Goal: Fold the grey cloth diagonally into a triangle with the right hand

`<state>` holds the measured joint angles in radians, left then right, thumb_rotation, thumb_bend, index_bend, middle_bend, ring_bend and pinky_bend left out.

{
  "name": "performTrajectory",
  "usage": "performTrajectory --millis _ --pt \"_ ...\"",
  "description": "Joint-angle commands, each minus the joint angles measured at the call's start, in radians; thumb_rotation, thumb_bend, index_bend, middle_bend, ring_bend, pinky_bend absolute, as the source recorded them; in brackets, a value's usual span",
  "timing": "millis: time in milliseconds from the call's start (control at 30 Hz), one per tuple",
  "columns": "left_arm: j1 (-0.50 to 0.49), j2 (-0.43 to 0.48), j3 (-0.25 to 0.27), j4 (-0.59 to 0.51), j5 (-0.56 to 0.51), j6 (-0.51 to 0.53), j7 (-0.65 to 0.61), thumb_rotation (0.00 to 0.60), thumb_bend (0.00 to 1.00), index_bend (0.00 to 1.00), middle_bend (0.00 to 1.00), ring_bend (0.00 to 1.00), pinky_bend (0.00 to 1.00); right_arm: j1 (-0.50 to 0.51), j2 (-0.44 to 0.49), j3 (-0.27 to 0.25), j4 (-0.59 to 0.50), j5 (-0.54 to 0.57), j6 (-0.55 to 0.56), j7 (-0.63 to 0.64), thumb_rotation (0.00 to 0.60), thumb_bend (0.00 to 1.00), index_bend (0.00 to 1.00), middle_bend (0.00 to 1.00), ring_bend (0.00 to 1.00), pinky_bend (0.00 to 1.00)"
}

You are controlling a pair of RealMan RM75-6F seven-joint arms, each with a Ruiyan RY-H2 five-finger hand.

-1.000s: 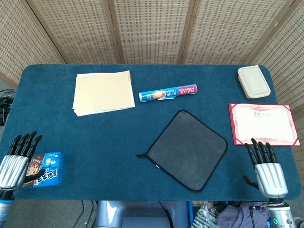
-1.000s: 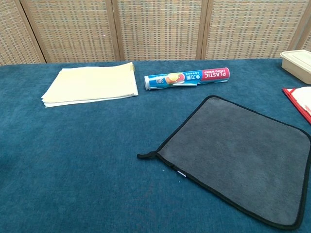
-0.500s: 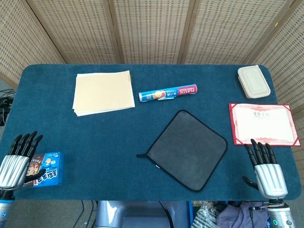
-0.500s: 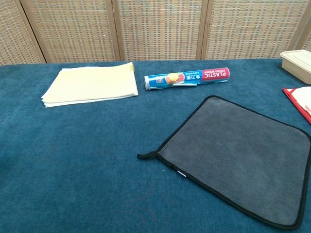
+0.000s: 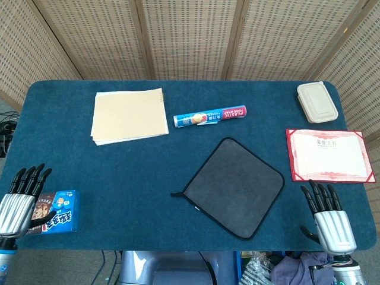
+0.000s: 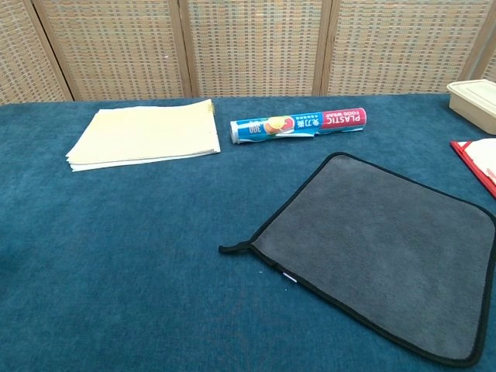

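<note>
Since the grey cloth [image 5: 233, 187] lies flat and unfolded near the middle of the worktop [image 5: 119, 172], turned so its corners point like a diamond, the fold will likely run corner to corner. Its right-hand corner points toward the right hand [image 5: 329, 217], which sits at the near right edge, well apart from the cloth, fingers [image 5: 317, 195] spread and holding nothing. That hand is much the nearer; the cloth lies to its left and slightly farther from the robot. At the far near-left corner, the left hand [image 5: 18, 202] rests released beside a blue box [image 5: 56, 212].
</note>
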<state>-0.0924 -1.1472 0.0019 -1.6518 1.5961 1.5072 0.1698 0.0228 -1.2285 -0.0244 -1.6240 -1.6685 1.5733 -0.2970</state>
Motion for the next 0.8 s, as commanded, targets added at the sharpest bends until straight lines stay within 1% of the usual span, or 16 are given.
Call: performTrajectory --millis 33,133,300,567,800 --pt "0.000 0.000 0.000 -0.001 0.001 0.000 0.000 0.600 0.12 0.00 0.00 0.00 0.00 -0.013 0.002 -0.017 0.008 -0.014 0.009 -0.009 0.600 0.07 0.01 0.00 0.00 0.00" --pt "-0.001 0.000 0.000 -0.003 0.004 0.001 0.001 0.600 0.12 0.00 0.00 0.00 0.00 -0.026 0.000 -0.040 0.018 -0.036 0.013 -0.024 0.600 0.07 0.07 0.00 0.00 0.00" --pt "0.000 0.000 0.001 -0.004 0.005 0.002 0.000 0.600 0.12 0.00 0.00 0.00 0.00 -0.048 -0.046 -0.083 0.045 -0.106 0.034 -0.041 0.600 0.07 0.11 0.00 0.00 0.00" --pt "0.001 0.005 -0.002 -0.006 0.006 0.008 -0.013 0.600 0.12 0.00 0.00 0.00 0.00 -0.048 -0.123 -0.114 0.073 -0.166 0.003 -0.078 0.600 0.07 0.11 0.00 0.00 0.00" --pt "-0.001 0.003 0.000 -0.006 0.010 0.005 -0.009 0.600 0.12 0.00 0.00 0.00 0.00 -0.047 -0.156 -0.120 0.078 -0.173 -0.024 -0.092 0.600 0.07 0.11 0.00 0.00 0.00"
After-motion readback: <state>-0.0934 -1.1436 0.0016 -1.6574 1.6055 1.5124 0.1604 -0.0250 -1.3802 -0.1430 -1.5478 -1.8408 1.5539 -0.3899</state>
